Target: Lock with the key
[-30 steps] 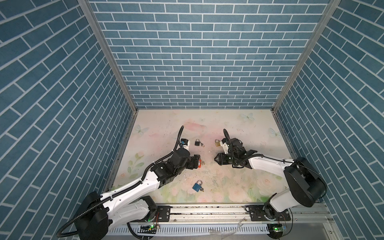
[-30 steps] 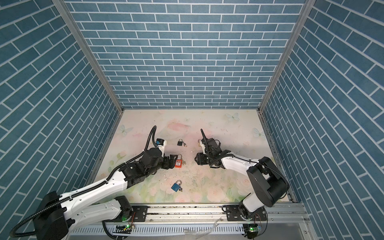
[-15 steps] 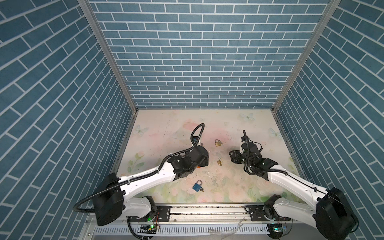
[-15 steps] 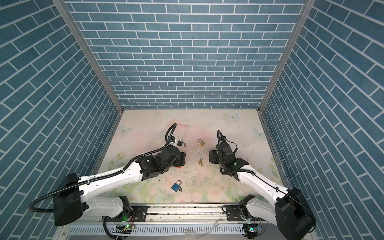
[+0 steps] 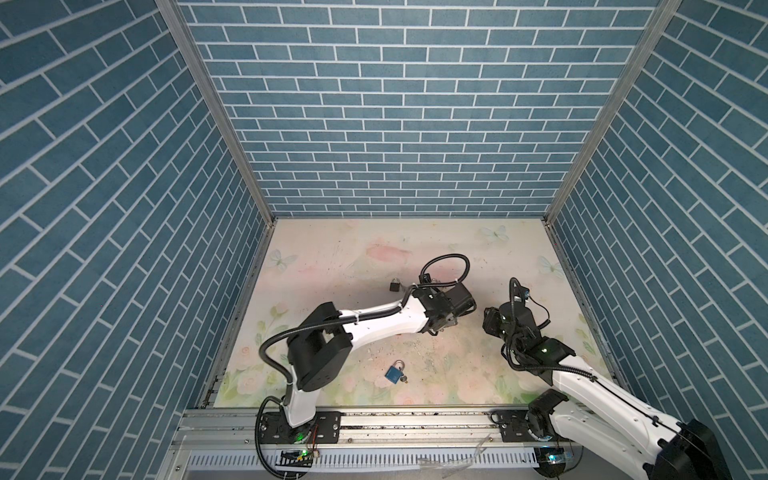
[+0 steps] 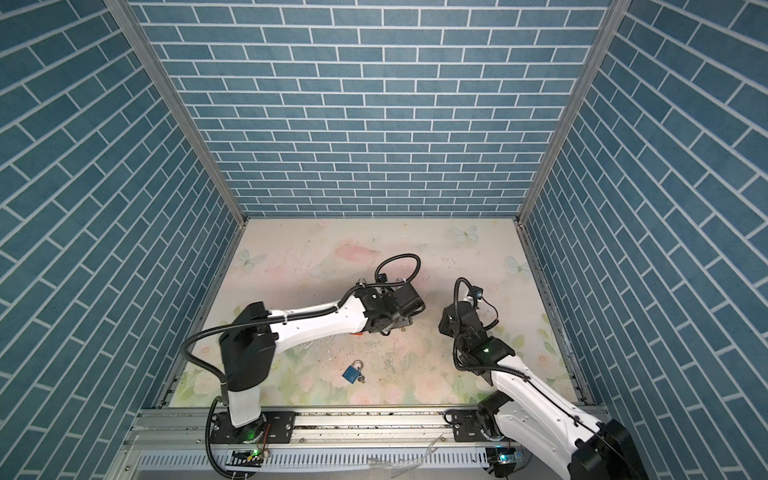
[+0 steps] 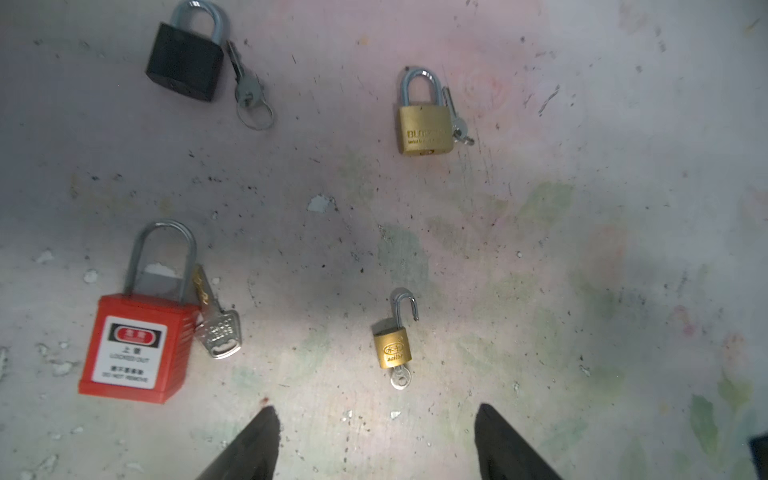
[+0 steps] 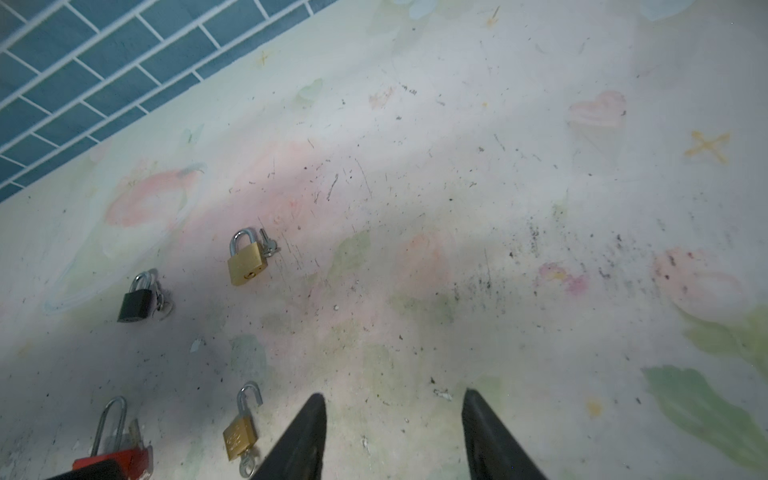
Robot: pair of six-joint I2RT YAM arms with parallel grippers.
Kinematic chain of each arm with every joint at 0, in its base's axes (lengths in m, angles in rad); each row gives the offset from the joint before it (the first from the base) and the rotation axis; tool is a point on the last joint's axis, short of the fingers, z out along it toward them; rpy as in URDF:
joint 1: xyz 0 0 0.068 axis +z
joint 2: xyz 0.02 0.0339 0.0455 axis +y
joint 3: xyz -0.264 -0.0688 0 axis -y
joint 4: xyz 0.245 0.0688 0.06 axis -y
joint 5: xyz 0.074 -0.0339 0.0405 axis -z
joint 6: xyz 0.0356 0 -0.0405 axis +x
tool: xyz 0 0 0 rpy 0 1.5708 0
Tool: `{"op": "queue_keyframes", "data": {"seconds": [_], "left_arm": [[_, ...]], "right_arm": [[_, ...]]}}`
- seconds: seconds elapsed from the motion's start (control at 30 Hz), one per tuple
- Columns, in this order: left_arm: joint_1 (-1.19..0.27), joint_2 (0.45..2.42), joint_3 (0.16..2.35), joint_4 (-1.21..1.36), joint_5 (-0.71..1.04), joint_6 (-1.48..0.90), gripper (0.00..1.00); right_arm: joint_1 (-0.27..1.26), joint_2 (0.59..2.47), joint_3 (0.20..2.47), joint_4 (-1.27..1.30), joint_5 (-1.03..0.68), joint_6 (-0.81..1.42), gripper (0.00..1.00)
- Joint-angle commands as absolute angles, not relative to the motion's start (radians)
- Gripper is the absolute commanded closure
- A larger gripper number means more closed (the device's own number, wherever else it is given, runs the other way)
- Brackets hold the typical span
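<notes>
**Left wrist view.** The left gripper [image 7: 376,409] hung above the floral tabletop [image 7: 582,249], jaws wide apart and nothing between them; the small brass padlock [image 7: 392,345] lay flat just ahead of the fingertips and in line with the gap, its shackle swung open; its key [image 7: 400,379] sat in the keyhole, at the end nearer the gripper; a red safety padlock [image 7: 135,345] lay well off to one side, shackle closed, with a silver key [image 7: 218,330] touching its body; farther out lay a black padlock [image 7: 183,62] and a larger brass padlock [image 7: 424,126], both closed, each with a key just beside it.

**Right wrist view.** The right gripper [image 8: 392,395] was poised over bare tabletop, jaws moderately apart and empty; the small brass padlock [image 8: 240,434] lay outside the jaws, near the outer face of one finger but not touching it; the red safety padlock [image 8: 120,455] was partly cut off at the frame edge; the black padlock [image 8: 135,303] and larger brass padlock [image 8: 246,262] lay farther on, toward the blue brick wall [image 8: 83,62].

**Top views.** Both arms reached toward the middle of the table, the left gripper pointing mostly down, the right one tilted well over; the jaw openings could not be judged from above; the left arm [image 5: 386,322] covered the small brass padlock; a blue padlock [image 5: 394,372] lay alone in both top views, nearer the front rail [image 5: 415,419], well apart from either gripper.
</notes>
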State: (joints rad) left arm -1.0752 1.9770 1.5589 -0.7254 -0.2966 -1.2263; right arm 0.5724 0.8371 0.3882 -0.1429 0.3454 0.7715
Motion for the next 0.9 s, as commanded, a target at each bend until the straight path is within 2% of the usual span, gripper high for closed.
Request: {"op": "queue_keyframes", "data": {"seconds": [0.0,0.37,0.57,0.87], "left_arm": [[-1.079,2.060,1.655,-0.909,-0.275,-1.295,0.28],[-1.072,2.217,1.790,-0.917,-0.244,-1.269,0.36],[-1.057,2.255,1.791,-0.899,-0.241,-1.273,0.43],[-1.038,2.285,1.796,-0.890,-0.265,-1.255,0.46]], "right_arm": [[0.566,0.786,0.364,-0.145,0.405,0.818,0.47],[0.563,0.733,0.335,-0.152,0.425,0.811,0.47],[0.561,0.748,0.341,-0.134,0.423,0.796,0.47],[0.558,0.775,0.354,-0.113,0.419,0.781,0.47]]}}
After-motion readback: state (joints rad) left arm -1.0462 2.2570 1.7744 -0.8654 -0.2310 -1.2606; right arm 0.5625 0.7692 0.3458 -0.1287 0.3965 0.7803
